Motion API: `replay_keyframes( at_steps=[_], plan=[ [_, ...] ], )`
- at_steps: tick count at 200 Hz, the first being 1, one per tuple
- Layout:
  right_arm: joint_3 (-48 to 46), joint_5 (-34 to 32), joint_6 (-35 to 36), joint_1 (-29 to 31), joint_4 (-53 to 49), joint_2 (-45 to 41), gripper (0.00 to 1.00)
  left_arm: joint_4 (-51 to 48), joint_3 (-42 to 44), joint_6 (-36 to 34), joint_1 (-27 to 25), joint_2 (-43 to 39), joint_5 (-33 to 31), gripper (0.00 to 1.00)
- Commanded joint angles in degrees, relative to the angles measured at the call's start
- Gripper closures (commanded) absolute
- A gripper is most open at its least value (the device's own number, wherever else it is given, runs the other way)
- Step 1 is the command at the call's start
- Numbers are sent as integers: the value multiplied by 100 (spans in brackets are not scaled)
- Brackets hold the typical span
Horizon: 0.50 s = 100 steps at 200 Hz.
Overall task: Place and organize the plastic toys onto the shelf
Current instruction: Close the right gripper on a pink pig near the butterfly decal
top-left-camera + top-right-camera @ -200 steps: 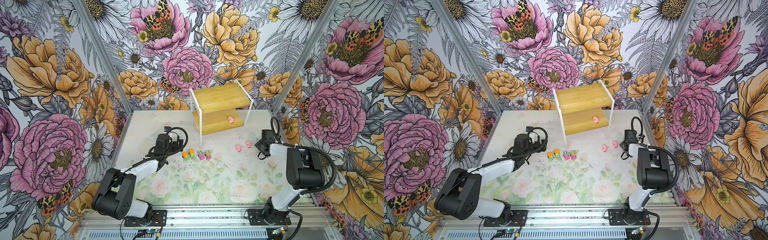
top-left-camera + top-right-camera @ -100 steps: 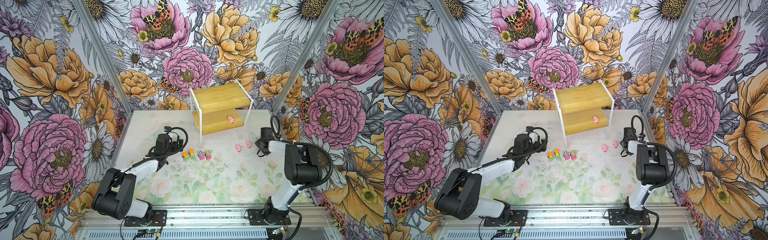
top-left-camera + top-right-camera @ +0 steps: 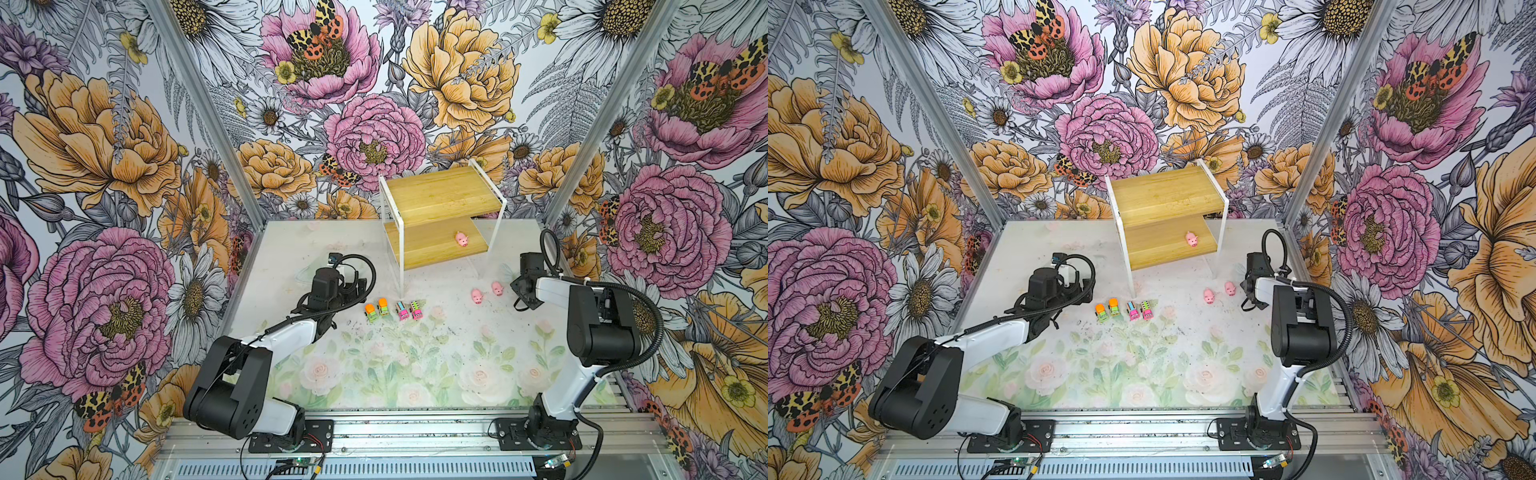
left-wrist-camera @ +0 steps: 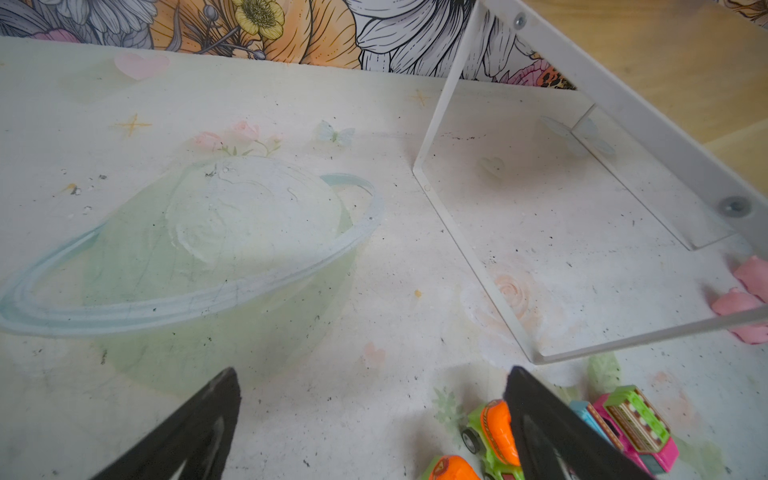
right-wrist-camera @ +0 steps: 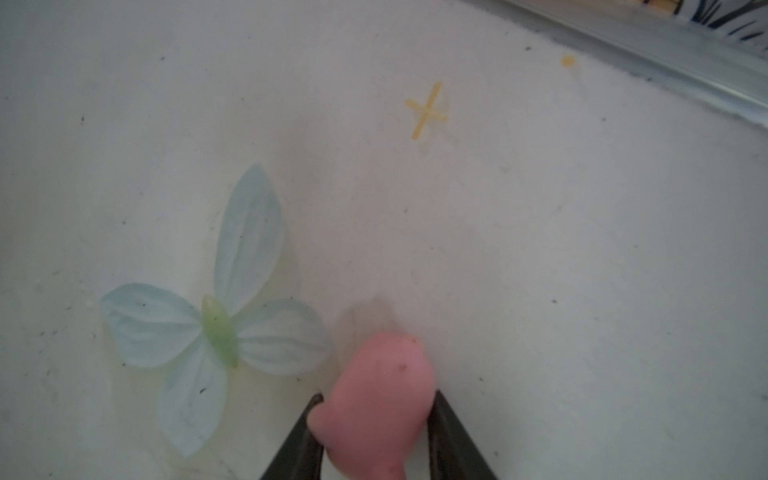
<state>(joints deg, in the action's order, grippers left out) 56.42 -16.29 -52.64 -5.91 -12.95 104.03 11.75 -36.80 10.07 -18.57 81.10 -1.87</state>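
A pink pig (image 5: 374, 407) is between the two closing black fingers (image 5: 299, 440) of the right gripper (image 5: 376, 395). In the right wrist view the jaws are drawn in narrow and still closing in on both flanks, so the pig is not yet held. Whether it is lifted clear of the table (image 5: 540, 249) cannot be told. In both top views this pig is hidden beneath the right gripper (image 3: 524, 286), which is placed right of centre in the frame.

The pig is judged to be very light, smooth and rounded, perhaps a little rubbery, and nothing fragile is expected. Being so plump and slick, it could be squeezed out like a pip. The flanks, across the narrow width, are judged the right place for a hold, and that is where the fingers are closing. Its long axis is laid along the fingers, away from the wrist camera. Which end is the snout cannot be made out.

Just left of the gripper, two loose pigs (image 3: 477, 296) are seen side by side on the table. Up at centre frame, the shelf (image 3: 440, 195) is found with another pig (image 3: 461, 239) on the right of its lower board, while the top board is bare. Four trucks (image 3: 401, 310) are lined up in a row at mid-frame. The left gripper (image 4: 372, 370) is poised near the row's left end, jaws spread wide, with nothing between them.
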Motion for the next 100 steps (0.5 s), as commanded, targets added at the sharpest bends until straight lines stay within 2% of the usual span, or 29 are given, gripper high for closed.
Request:
replay_keyframes(
  at_steps=[1,45,100],
  plan=[
    [161,99,167,53,-112,170,63,1,-1,-92,47,-59,137,1],
    [215,197,437,103,-106,128,70,23,27,-74,60,-94,134,1],
    [161,359,865,190,-95,-73,73,33,24,-65,56,-59,124,1]
  ],
)
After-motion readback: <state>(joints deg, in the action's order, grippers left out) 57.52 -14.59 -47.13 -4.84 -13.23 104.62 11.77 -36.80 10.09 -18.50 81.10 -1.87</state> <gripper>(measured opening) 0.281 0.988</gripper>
